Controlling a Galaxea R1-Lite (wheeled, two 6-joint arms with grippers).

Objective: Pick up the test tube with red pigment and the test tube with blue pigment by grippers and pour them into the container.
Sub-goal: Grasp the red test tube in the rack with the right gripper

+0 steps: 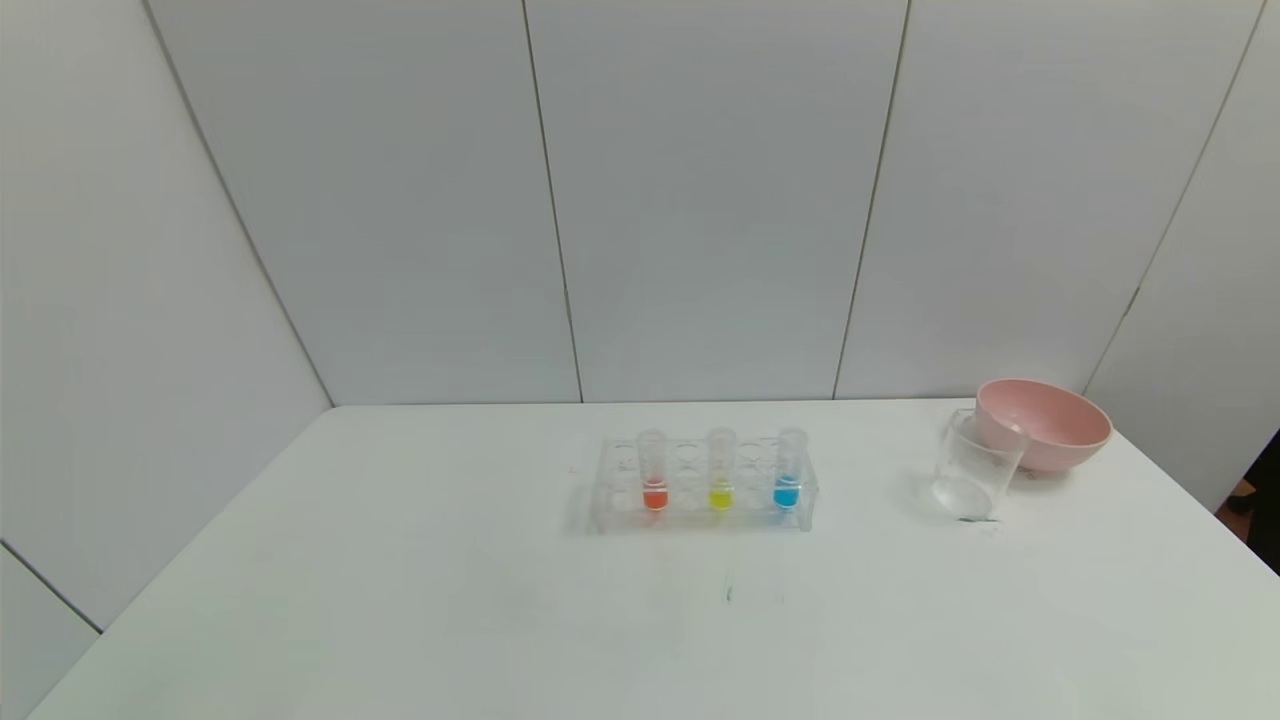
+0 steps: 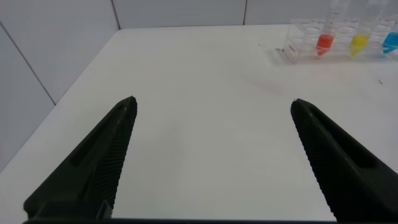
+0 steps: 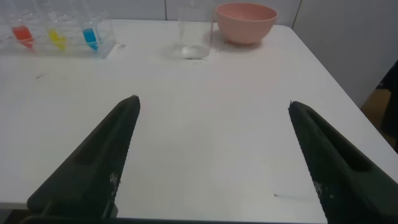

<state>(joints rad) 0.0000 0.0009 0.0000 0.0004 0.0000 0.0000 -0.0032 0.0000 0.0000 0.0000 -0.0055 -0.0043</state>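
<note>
On white table, grey panel walls behind: red-pigment tube, blue-pigment tube upright in clear rack; glass beaker touching pink bowl. Left gripper, right gripper spread, holding nothing. No legible writing.

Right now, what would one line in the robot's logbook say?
tubes: red, yellow, blue upright in rack | beaker: beside pink bowl | left gripper, right gripper: fingers open, holding nothing

You have a white tabletop set into a corner of pale grey panelled walls, thin dark seams between panels, soft even light throughout.
</note>
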